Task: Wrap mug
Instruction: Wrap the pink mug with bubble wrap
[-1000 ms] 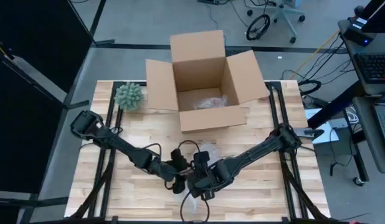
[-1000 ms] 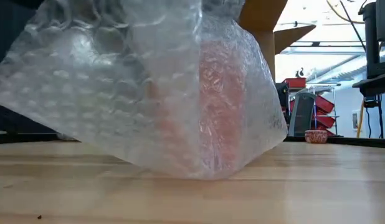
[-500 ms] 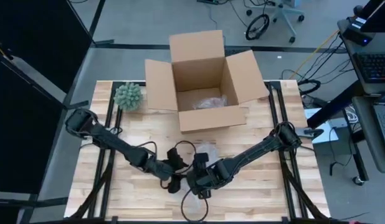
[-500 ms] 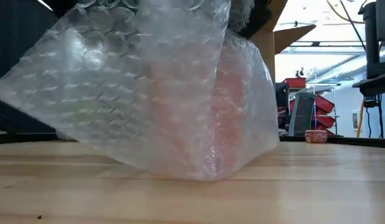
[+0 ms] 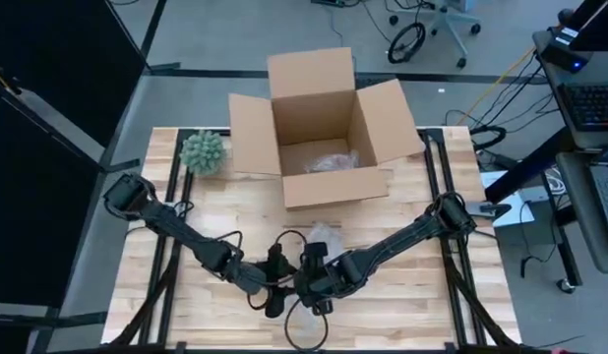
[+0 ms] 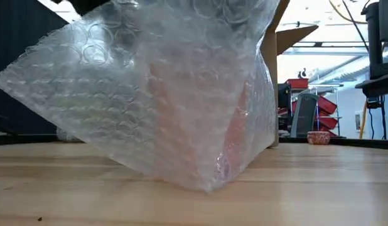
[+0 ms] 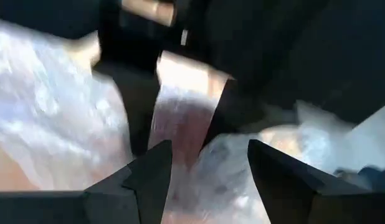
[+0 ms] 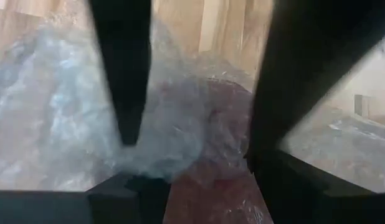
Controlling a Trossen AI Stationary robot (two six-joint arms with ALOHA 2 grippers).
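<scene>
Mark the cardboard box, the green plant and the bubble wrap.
cardboard box (image 5: 319, 192): high view, near front wall.
green plant (image 5: 203, 151): high view, middle of its spiky top.
bubble wrap (image 6: 112, 107): low view, broad left face.

No text or labels can be read.

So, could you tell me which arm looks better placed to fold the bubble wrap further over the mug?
Probably the left. The right gripper straddles the wrapped reddish mug, steadying it, while the left gripper hangs open beside loose bubble wrap, free to pull it.
</scene>
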